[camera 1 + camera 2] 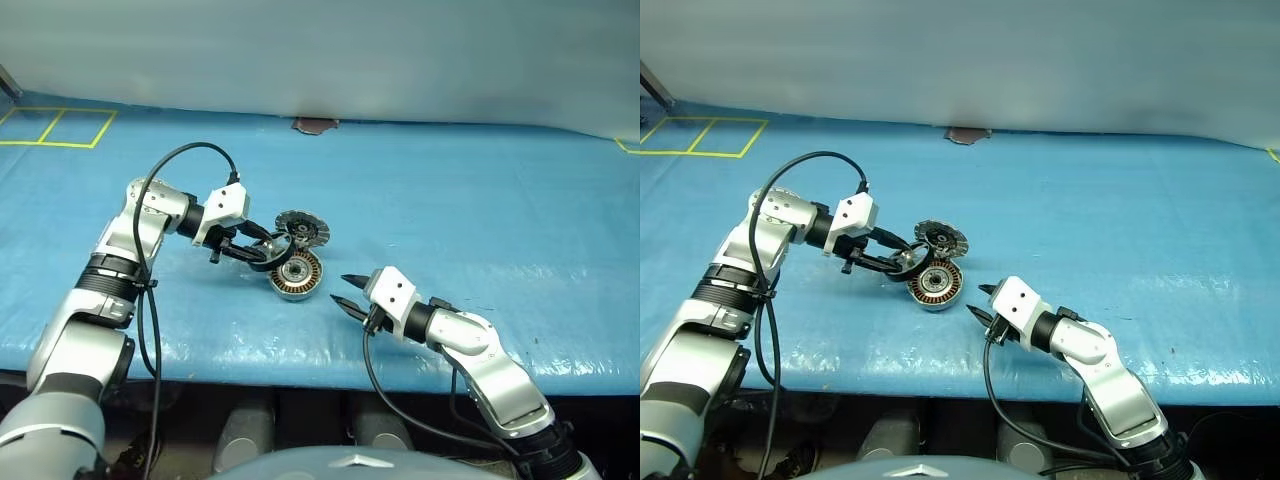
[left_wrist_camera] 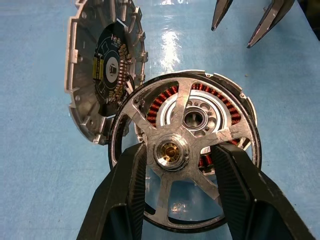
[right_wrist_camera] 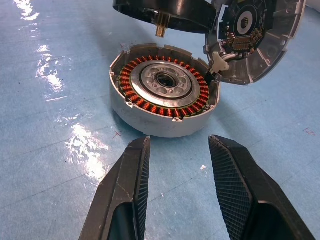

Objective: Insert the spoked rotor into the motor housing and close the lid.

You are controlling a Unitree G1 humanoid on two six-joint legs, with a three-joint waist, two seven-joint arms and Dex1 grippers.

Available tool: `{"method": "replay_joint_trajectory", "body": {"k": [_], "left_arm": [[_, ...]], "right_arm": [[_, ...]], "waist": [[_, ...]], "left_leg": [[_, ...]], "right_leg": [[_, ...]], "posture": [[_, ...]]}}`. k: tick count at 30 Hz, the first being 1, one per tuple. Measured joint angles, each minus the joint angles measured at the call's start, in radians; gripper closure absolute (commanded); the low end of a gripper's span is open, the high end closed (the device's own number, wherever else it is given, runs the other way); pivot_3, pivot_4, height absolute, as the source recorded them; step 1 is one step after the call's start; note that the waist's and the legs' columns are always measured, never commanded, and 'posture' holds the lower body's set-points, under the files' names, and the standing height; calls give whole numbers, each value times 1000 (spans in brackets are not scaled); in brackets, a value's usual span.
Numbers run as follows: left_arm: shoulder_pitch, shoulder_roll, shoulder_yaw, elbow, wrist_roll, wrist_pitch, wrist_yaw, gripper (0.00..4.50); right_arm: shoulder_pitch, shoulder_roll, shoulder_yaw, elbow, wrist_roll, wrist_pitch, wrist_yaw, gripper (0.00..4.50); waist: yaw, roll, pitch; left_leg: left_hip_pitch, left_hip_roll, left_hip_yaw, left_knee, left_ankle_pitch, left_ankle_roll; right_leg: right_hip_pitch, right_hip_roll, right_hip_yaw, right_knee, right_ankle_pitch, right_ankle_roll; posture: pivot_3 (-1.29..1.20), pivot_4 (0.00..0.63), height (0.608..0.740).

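My left gripper [image 2: 177, 150] is shut on the spoked rotor [image 2: 182, 107], its fingers pinching either side of the brass-centred hub. It holds the silver wheel tilted just above the motor housing [image 3: 165, 95], whose copper windings and centre hub are uncovered. The lid [image 3: 255, 40] stands open at the housing's far edge, with its circuit-board face turned toward the cup. My right gripper [image 3: 178, 140] is open and holds nothing, a short way in front of the housing and pointing at it. In the head view the rotor [image 1: 272, 248] hangs over the housing's [image 1: 297, 275] left rim.
Everything rests on a blue sheet-covered table [image 1: 450, 200]. Yellow tape lines [image 1: 60, 128] mark the far left corner, and a small brown patch [image 1: 314, 125] lies at the back edge. The table's front edge [image 1: 300, 375] runs close below my right arm.
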Motion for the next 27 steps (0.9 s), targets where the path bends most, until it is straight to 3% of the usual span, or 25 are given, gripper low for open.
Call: {"method": "replay_joint_trajectory", "body": {"k": [10, 27], "left_arm": [[-15, 18, 29, -53, -71, 114, -47, 2496], [-21, -28, 19, -55, -62, 134, -48, 2496]], "right_arm": [[5, -2, 0, 5, -2, 0, -1, 2539], [32, -6, -15, 5, -4, 0, -12, 2539]], "waist": [[0, 0, 0], [-1, 0, 0]], "left_leg": [[0, 0, 0, 0, 0, 0], [0, 0, 0, 0, 0, 0]], "right_leg": [[0, 0, 0, 0, 0, 0], [0, 0, 0, 0, 0, 0]], "posture": [[0, 150, 740], [0, 150, 740]]}}
